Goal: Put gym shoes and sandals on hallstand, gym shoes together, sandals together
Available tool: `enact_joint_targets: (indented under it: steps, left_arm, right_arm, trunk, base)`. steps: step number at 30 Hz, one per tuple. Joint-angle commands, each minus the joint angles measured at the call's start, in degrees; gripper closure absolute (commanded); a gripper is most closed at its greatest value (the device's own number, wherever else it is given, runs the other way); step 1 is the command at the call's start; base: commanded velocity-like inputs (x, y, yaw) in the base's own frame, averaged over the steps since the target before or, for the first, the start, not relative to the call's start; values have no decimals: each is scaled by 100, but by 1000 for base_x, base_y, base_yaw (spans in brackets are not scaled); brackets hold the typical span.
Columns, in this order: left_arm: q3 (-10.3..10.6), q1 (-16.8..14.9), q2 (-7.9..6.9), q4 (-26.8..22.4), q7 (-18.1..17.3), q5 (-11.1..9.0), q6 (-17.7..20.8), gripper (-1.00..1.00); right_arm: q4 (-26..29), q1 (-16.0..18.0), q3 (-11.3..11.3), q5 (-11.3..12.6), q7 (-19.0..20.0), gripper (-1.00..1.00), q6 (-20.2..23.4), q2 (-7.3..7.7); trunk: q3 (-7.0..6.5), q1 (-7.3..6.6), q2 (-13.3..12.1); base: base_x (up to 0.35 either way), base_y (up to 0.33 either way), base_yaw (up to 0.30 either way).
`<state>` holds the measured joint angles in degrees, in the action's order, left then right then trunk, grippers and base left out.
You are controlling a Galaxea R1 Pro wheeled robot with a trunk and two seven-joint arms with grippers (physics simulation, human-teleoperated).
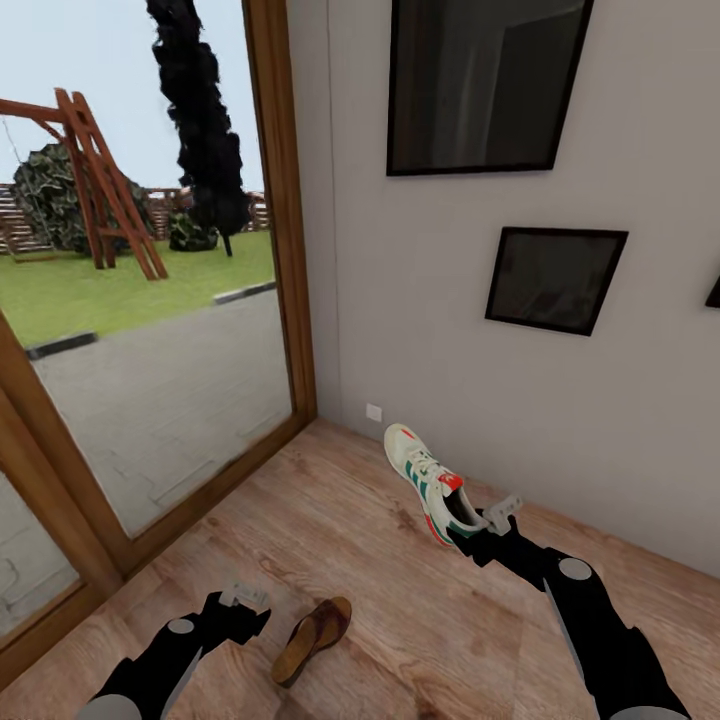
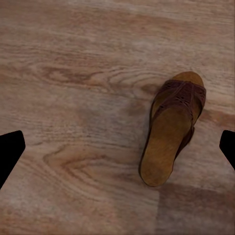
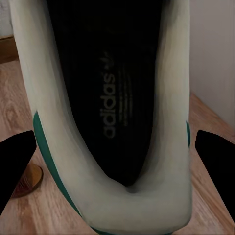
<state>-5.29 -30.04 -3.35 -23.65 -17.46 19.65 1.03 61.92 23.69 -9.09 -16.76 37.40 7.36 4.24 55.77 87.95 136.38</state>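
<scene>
Right gripper [image 1: 484, 527] clamped on heel of gym shoe [image 1: 428, 482], lifted above corridor floor [image 1: 400, 620] near wall. Left gripper [image 1: 243, 608] spread wide, poised over sandal [image 1: 312, 638] lying on floor.

Even daylight, seemingly from the glass door [image 1: 150, 330] at ten o'clock, leaves the plank floor [image 1: 400, 600] softly lit; shadows stay faint, frame edges bow, and the right wrist close-up looks soft.
</scene>
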Motion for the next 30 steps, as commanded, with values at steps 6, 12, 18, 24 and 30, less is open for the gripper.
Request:
enact_joint_targets:
  steps: [6, 12, 18, 24, 30]
  left_arm:
    - [-43, -2, -4, -25, -54, 48, 4, -100]
    - [-42, -2, -13, -26, -55, 48, 2, -100]
    - [-42, -2, -8, -26, -55, 48, 2, -100]
    - [-37, -2, -10, -26, -56, 48, 2, -100]
    - [-34, 6, -13, -26, -55, 48, 2, -100]
  right_arm:
    - [4, 3, -14, -12, 35, 100, 28, -4]
    - [4, 1, -14, -12, 35, 100, 28, -8]
    - [4, 1, 1, -11, 32, 100, 28, -11]
    - [4, 3, 3, -17, 31, 100, 28, -17]
    - [7, 1, -2, -19, 31, 100, 21, -20]
  trunk:
    - [169, 131, 245]
    - [331, 263, 485]
    - [491, 375, 687]
    - [658, 391, 695]
    - [803, 406, 703]
  base:
    - [0, 0, 0]
    - [0, 0, -24]
    - [0, 0, -154]
    - [0, 0, -233]
    - [0, 0, -210]
